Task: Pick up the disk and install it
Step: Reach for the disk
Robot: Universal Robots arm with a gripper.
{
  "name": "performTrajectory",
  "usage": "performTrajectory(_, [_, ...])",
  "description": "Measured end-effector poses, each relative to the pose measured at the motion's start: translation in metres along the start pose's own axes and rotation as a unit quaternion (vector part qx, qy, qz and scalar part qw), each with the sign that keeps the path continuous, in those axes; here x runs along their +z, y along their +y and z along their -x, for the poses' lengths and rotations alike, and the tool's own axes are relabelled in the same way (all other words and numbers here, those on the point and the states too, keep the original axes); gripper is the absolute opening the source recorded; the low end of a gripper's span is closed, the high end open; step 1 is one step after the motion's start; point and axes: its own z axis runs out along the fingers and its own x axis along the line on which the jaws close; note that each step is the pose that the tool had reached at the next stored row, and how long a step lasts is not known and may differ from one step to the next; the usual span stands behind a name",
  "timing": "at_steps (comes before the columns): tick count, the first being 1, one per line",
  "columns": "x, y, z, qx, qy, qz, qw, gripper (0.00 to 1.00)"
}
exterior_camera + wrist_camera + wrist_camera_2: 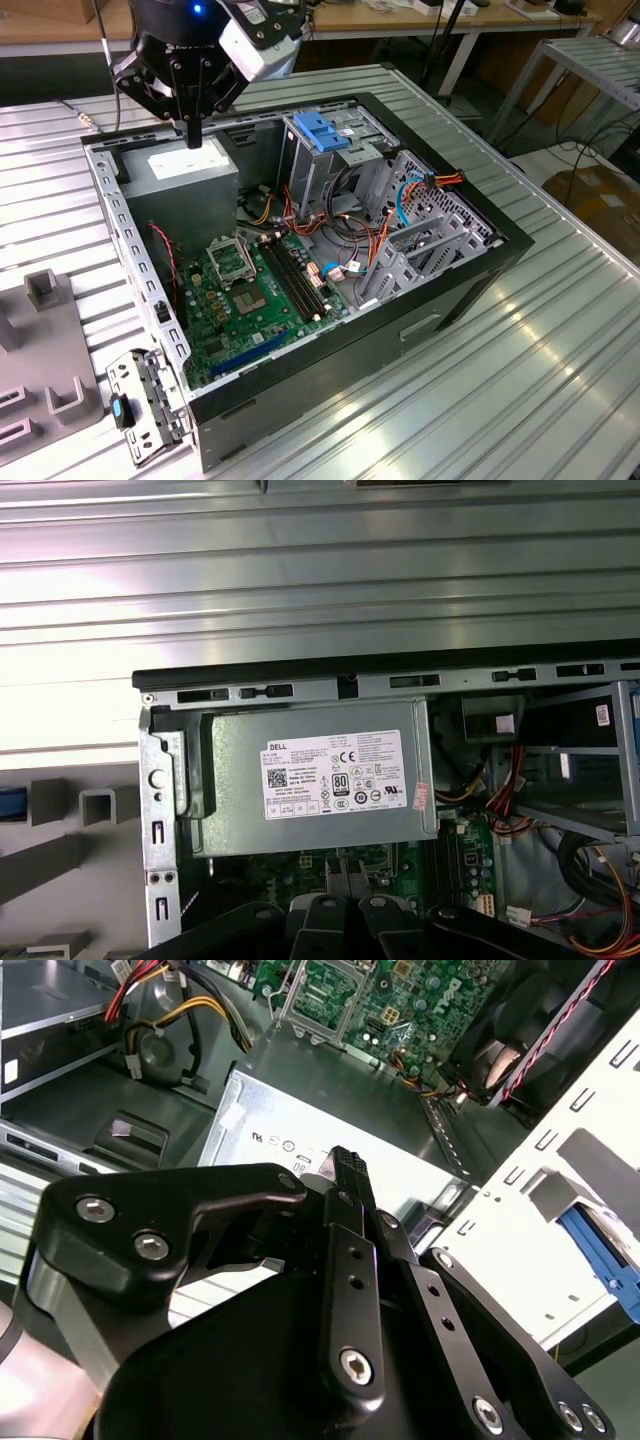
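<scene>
My gripper (193,132) hangs shut and empty over the grey power supply (185,178) in the back corner of the open computer case (330,375). In the second wrist view the fingers (346,1175) meet above the power supply's label. Of the disk I see only a bright blue rail (603,1252), cut off by the picture's edge. It lies outside the case's perforated rear wall (560,1150), beside a grey block. A blue sliver (7,804) by the grey fixtures in the first wrist view may be the same rail.
Inside the case are the green motherboard (250,290), loose coloured cables (340,235) and a tall grey cage with a light-blue latch (322,130). Grey fixture blocks (42,288) stand on the ribbed metal table (520,380) at the exterior view's left.
</scene>
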Motion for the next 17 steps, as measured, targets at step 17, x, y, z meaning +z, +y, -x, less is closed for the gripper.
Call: performTrajectory(17, [0.0005,-0.0005,-0.0061,0.000,0.0000,0.0000,1.00000,0.11])
